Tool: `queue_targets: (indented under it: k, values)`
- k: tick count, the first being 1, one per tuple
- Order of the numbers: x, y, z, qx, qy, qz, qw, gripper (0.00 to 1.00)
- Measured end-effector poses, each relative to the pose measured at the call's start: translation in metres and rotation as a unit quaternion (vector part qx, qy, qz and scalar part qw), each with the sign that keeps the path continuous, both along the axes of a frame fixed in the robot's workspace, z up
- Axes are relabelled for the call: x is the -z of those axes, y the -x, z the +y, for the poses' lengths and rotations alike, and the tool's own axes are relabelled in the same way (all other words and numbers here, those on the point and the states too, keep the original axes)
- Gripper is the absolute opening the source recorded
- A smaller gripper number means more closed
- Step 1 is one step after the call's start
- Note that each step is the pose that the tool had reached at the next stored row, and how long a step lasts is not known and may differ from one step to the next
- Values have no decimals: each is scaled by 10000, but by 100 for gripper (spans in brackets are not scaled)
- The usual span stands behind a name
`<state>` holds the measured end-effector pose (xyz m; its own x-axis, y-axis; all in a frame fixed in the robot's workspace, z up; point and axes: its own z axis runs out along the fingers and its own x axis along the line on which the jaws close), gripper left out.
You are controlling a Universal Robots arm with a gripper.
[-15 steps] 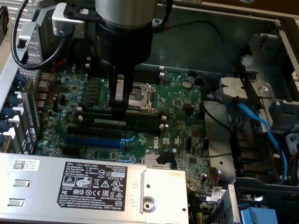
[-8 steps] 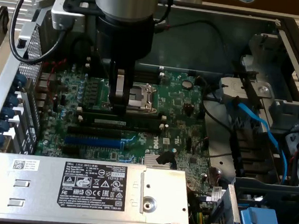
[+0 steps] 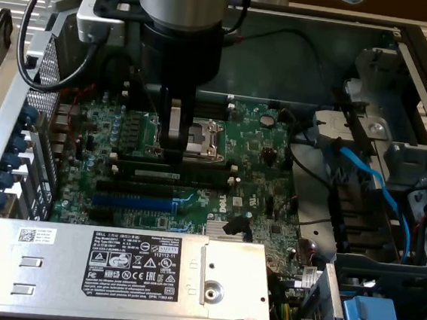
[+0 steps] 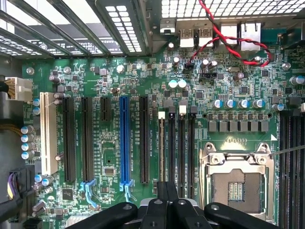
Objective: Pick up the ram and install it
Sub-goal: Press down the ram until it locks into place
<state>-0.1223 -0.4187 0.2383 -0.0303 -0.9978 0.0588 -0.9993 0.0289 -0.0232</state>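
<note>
I hold the gripper (image 3: pixel 172 150) pinched together (nothing in it) over the green motherboard's (image 3: pixel 256 145) black memory slots (image 3: pixel 170 174).

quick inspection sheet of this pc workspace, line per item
surface: motherboard inside an open case
job's things: ram lies along a black slot beside the socket; whether it is fully seated cannot be told
clutter: nothing seen
grippers: tool shut, holding nothing, over the board just above the ram
cables: blue cable at the exterior view's right; red-black wires near the rear ports
surroundings: power supply with label along the near edge
</note>
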Motion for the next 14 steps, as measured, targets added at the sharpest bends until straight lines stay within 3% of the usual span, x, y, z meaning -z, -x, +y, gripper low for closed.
queue_targets:
  k: [9,14]
  values:
    - [-11,-39,0,24,-1,0,10000,10]
    - [-13,-39,0,336,-2,0,9994,10]
